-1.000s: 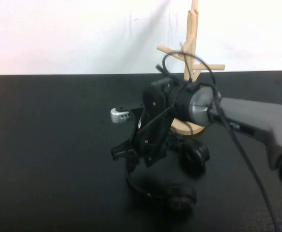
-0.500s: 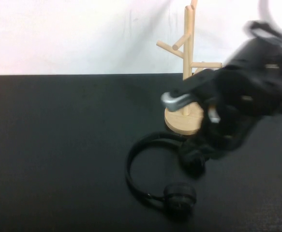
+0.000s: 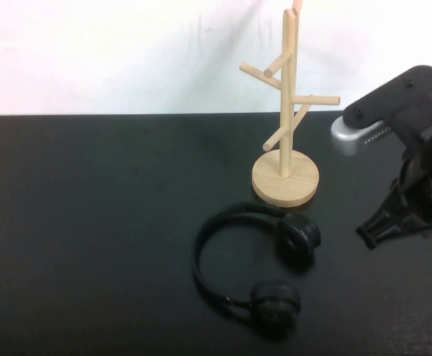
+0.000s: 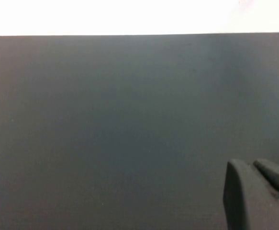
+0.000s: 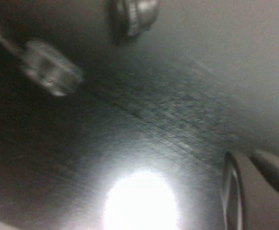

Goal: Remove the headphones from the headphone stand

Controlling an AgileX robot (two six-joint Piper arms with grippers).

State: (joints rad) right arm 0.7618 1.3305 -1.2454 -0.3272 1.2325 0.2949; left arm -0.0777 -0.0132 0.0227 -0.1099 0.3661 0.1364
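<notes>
The black headphones [image 3: 276, 302] lie flat on the black table, just in front of the wooden headphone stand [image 3: 287, 111], which stands upright with nothing on its pegs. One ear cup [image 3: 298, 237] rests close to the stand's round base. My right gripper [image 3: 371, 236] hangs at the right edge of the high view, apart from the headphones, shut and empty; it also shows in the right wrist view [image 5: 247, 157]. My left gripper [image 4: 249, 165] is shut and empty over bare table, far from both things.
The black table [image 3: 90, 222] runs back to a white wall. The right arm's silver and black wrist [image 3: 356, 130] hovers to the right of the stand's pegs. Two blurred round shapes [image 5: 50, 72] show in the right wrist view.
My right arm has pulled away from the headphones to the right edge, leaving them flat on the table. The left arm has not moved.
</notes>
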